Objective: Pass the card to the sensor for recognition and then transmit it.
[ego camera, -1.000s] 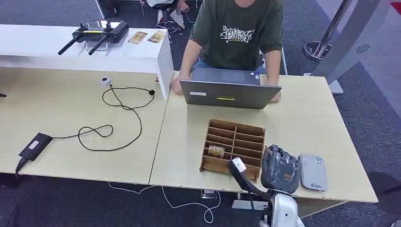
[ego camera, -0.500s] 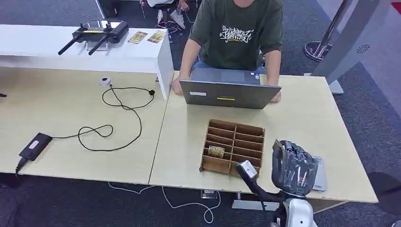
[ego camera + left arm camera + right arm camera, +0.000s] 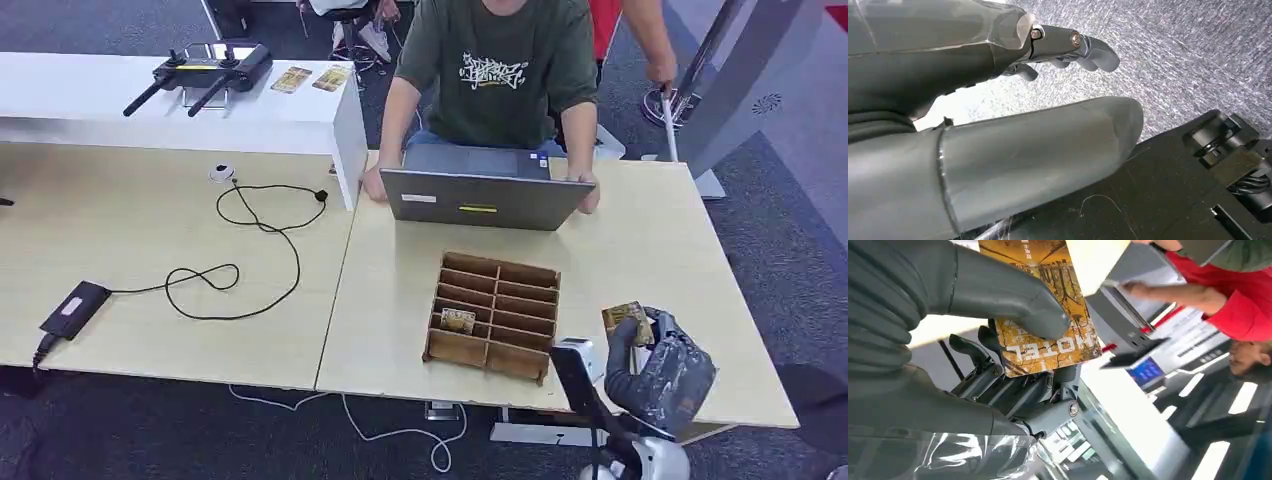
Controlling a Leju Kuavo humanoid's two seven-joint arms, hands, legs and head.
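Note:
My right hand point(image 3: 664, 376) hovers over the near right corner of the light wooden table point(image 3: 650, 250). It pinches a yellow-brown card point(image 3: 627, 318) that sticks up and leftward from the fingers. In the right wrist view the thumb point(image 3: 1008, 302) presses on the card point(image 3: 1060, 347), which reads "HOTEL", with the dark fingers behind it. The sensor lies hidden beneath that hand. My left hand point(image 3: 998, 125) hangs over grey carpet, holding nothing, its fingers point(image 3: 1083, 45) apart from the thumb.
A wooden divider box point(image 3: 495, 312) stands left of my right hand, with another card point(image 3: 458, 321) in one slot. A person sits behind a grey laptop point(image 3: 486, 198) at the far edge. Another person in red point(image 3: 640, 30) stands at the back right. A black cable point(image 3: 250, 250) lies on the left table.
My right hand has moved rightward with the card, from left of the grey sensor to over it, hiding it. The hand has turned so the card points up. A person in red has appeared.

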